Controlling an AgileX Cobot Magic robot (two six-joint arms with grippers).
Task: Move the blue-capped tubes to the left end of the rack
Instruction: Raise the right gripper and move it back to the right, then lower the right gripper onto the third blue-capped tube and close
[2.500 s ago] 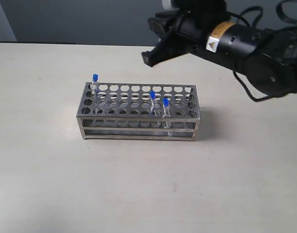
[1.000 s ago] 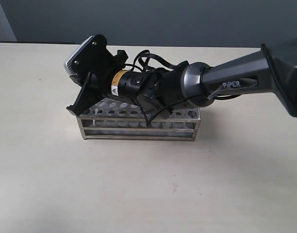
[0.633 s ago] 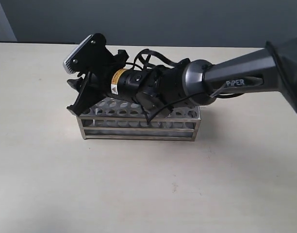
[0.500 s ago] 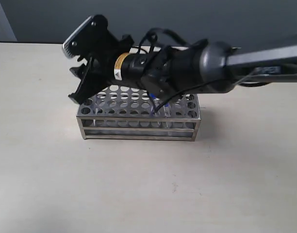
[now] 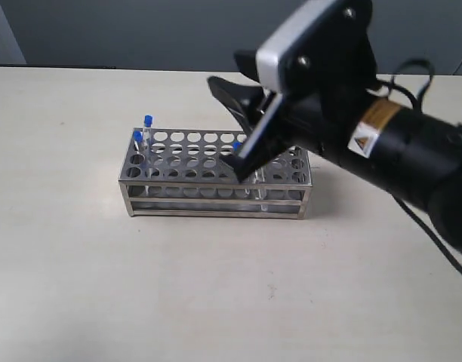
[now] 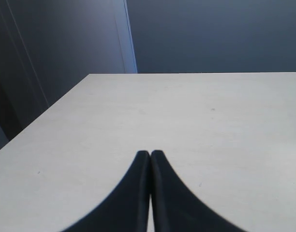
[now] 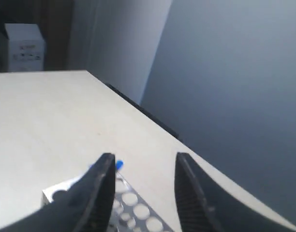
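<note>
The steel rack (image 5: 193,162) stands mid-table. Two blue-capped tubes (image 5: 148,122) stand in holes at its left end, the second (image 5: 138,136) just in front of the first. A third blue cap (image 5: 235,145) peeks out towards the right end, partly hidden by my right gripper (image 5: 221,124). That gripper hangs open above the rack's right half, holding nothing. In the right wrist view the right gripper (image 7: 144,158) frames the rack's top plate (image 7: 133,205), with one blue cap (image 7: 119,165) beside a finger. My left gripper (image 6: 150,152) is shut over bare table.
The pale table (image 5: 80,286) stretches around the rack on all sides. My right arm's dark body (image 5: 397,151) fills the right side of the exterior view. A dark wall runs along the table's far edge. A white box (image 7: 24,46) stands far off.
My right gripper opened at the rack's left end, left a tube standing there, then rose and drew back to the right. Two tubes now stand at the left end, up from one.
</note>
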